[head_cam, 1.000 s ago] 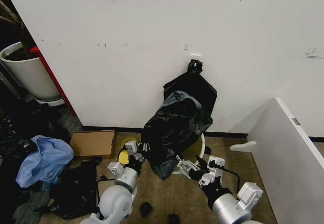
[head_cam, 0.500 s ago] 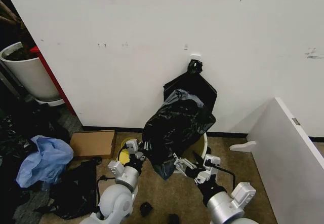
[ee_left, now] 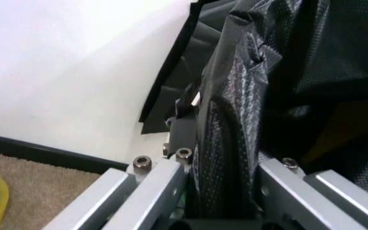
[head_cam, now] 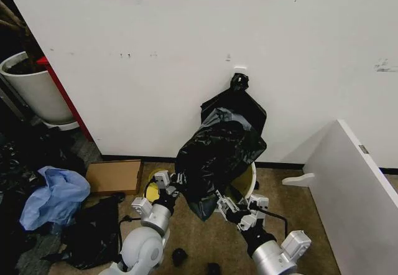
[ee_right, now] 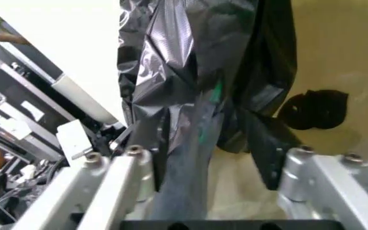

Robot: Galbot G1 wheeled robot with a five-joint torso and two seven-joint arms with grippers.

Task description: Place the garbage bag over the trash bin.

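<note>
Head view: brown carpet [head_cam: 211, 241], white wall [head_cam: 186, 51].

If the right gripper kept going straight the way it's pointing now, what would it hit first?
The right gripper is still closing on the garbage bag. Straight ahead, it would probably meet the trash bin behind the plastic, though depth is unclear.

My left tool [head_cam: 176, 181] pinches and my right tool [head_cam: 221, 201] is closing on the lower edges of the garbage bag [head_cam: 214, 157], which billows over the trash bin [head_cam: 249, 177] at the wall. A cardboard box [head_cam: 114, 176] lies at nine o'clock.
</note>
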